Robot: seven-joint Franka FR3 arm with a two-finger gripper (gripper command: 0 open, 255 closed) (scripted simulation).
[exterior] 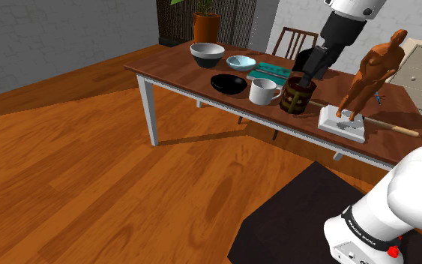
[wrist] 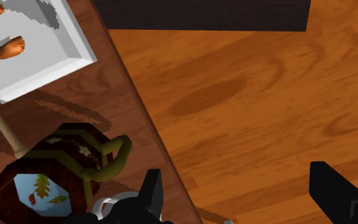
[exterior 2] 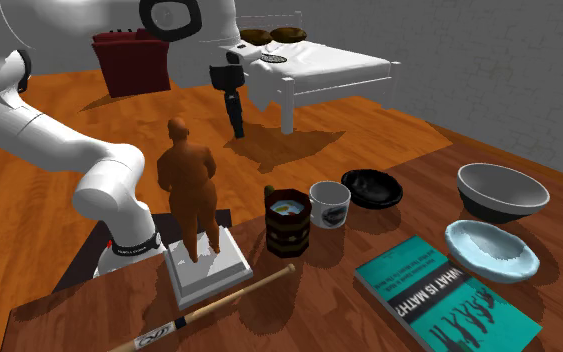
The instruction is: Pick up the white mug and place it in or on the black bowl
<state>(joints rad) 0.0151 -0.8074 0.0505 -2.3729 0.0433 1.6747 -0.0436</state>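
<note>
White arm base [exterior: 404, 195] nearest, on dark stand [exterior: 291, 225]. Glossy wooden counter [exterior: 179, 71], white legs; plank floor [exterior: 89, 172]. White mug [exterior: 262, 91] upright between shallow black bowl [exterior: 228, 84] and dark octagonal mug [exterior: 295, 97]; gripper [exterior: 302, 75] above latter. Second exterior view: bowls three, mugs two, book [exterior 2: 447, 295] one, bat [exterior 2: 209, 310] one, statue [exterior 2: 189, 185] one. Wrist view: gripper fingers [wrist: 329, 184] wide apart, empty.

shoulder view: high beside stand [exterior: 291, 221], facing table [exterior: 173, 66]; second exterior view: close, opposite side, facing arm [exterior 2: 39, 115]; wrist view: downward; dark mug [wrist: 44, 181] shared.
</note>
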